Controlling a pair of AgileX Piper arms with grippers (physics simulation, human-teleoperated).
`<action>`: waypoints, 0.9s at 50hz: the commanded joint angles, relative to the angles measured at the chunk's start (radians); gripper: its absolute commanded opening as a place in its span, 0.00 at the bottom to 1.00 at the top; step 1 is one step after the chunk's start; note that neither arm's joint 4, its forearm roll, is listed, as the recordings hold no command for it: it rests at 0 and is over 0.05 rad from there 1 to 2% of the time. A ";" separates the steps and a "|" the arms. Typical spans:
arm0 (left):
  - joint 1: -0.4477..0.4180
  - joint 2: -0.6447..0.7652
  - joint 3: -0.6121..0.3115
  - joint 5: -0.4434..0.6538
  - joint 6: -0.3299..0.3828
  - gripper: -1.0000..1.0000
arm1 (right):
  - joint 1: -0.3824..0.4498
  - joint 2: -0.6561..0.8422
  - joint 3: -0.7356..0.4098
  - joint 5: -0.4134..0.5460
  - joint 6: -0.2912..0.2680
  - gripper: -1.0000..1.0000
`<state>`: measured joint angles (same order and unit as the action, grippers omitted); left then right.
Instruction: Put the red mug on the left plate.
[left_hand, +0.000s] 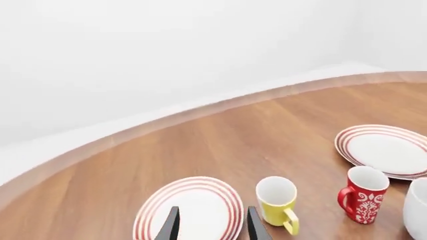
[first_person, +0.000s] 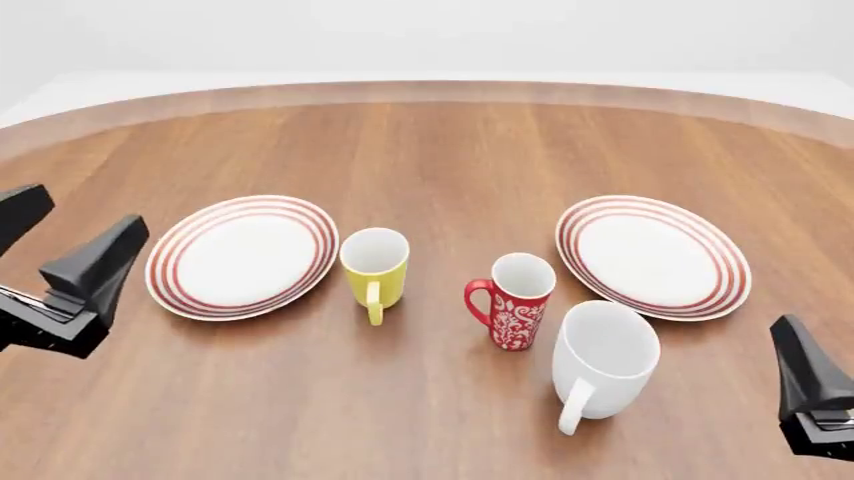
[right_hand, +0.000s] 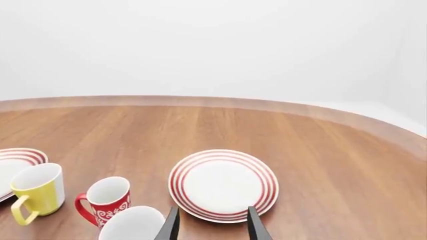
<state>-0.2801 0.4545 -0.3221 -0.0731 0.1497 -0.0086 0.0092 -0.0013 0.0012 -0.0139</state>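
Note:
The red mug (first_person: 511, 300) with a white floral pattern stands upright in the middle of the table, handle toward the left. The left plate (first_person: 243, 255), white with red rings, lies flat and bare at the left. My left gripper (first_person: 60, 240) is open and empty, hovering left of that plate. In the left wrist view it (left_hand: 212, 227) sits over the plate's (left_hand: 200, 200) near edge, with the red mug (left_hand: 363, 192) far off to the side. My right gripper (right_hand: 212, 226) is open and empty; the red mug (right_hand: 107, 200) stands apart from it.
A yellow mug (first_person: 375, 268) stands between the left plate and the red mug. A larger white mug (first_person: 603, 360) stands close to the red mug's front right. A second ringed plate (first_person: 651, 255) lies at the right. The table's curved far edge (first_person: 427, 90) runs across the back.

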 joint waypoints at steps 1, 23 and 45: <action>-0.103 0.200 -0.125 -0.034 0.061 1.00 | -0.002 0.004 0.000 -0.002 -0.004 1.00; -0.244 0.526 -0.438 0.049 0.106 1.00 | 0.002 -0.006 0.000 0.009 -0.024 1.00; -0.334 0.744 -0.563 0.098 0.162 1.00 | 0.008 0.008 0.001 0.003 -0.036 1.00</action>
<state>-0.5807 1.1078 -0.8332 0.0106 0.2849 -0.0025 0.0081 -0.0006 0.0096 -0.0462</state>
